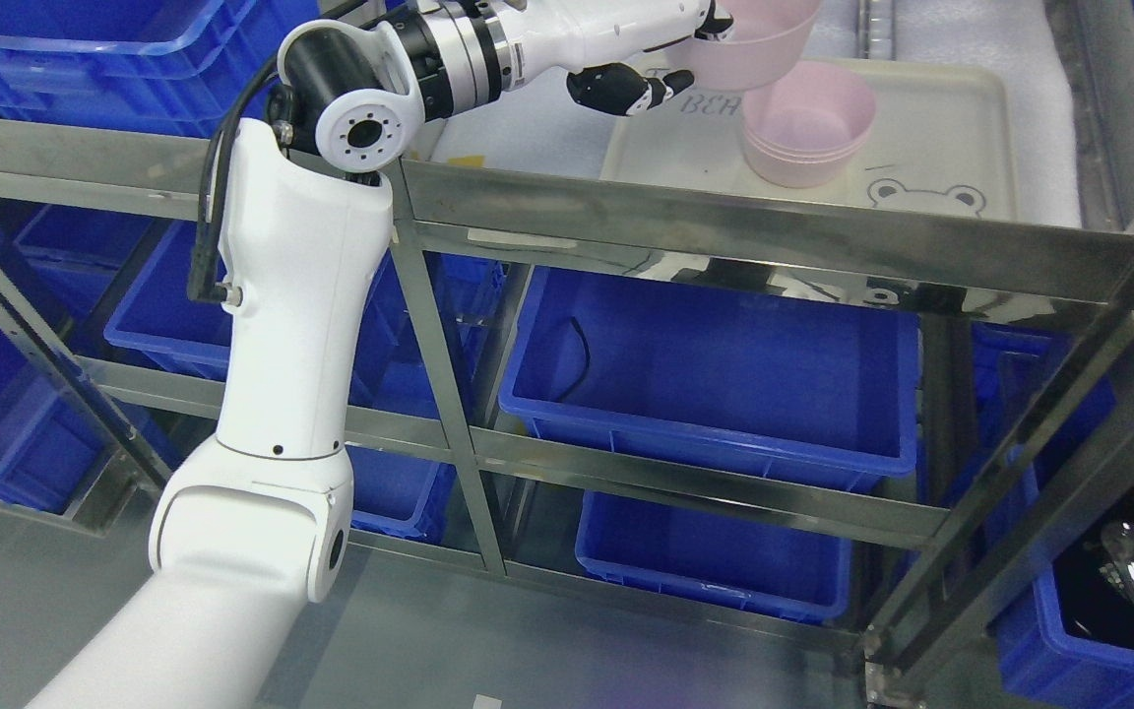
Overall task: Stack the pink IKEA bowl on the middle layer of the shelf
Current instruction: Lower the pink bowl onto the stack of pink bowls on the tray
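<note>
I am reaching my left hand point(641, 59) over the tray point(931, 128), fingers curled around a pink bowl point(759, 44) and gripping its rim. I am holding the bowl raised just beside the bowl stack point(808, 123) sitting on that tray.

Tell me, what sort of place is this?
Probably a storeroom or test lab: a stainless steel shelving rack, blue plastic storage crates, and a stack of pink plastic bowls on a cream tray.

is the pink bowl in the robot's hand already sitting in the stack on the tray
No, the left hand holds the pink bowl raised, up and left of the stack of pink bowls on the tray.
</note>
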Controlling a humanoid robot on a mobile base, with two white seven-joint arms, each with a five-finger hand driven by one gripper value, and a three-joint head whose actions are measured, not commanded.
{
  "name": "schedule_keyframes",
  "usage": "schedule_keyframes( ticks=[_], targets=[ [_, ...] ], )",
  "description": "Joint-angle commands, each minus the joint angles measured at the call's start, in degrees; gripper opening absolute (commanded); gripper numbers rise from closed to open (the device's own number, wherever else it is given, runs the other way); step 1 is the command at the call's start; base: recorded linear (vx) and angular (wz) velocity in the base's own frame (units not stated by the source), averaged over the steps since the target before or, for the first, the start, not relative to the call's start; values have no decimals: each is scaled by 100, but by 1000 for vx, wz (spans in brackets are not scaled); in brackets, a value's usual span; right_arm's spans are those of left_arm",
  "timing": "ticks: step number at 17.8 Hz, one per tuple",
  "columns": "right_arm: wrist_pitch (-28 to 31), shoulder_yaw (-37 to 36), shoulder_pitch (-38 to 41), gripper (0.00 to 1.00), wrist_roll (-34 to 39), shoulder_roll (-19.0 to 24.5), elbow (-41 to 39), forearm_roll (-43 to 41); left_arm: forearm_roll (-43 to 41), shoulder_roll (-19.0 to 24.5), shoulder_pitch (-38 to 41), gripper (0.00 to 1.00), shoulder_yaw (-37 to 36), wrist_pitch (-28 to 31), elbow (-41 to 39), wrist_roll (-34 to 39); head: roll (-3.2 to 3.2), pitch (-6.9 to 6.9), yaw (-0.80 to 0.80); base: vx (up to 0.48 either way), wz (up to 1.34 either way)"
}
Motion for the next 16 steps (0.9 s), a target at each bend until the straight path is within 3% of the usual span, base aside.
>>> schedule_keyframes(
  ticks=[1,7,12,16],
  targets=[
    [4,0,124,100,0,-100,-100,0,-173,100,-91,4,-771,-1,1157,271,0,0,0,-23,-273],
    [4,0,124,100,0,-100,-100,0,-771,100,-170,4,-631,130,1255,298,0,-1,0,-38,-346],
    [4,0,124,100,0,-100,-100,0,-798,100,-223,4,-87,139,746,255,0,-1,0,-38,-269],
    [4,0,124,100,0,-100,-100,0,-780,571,-118,4,405,139,587,228,0,-2,0,-9,-56]
  ],
)
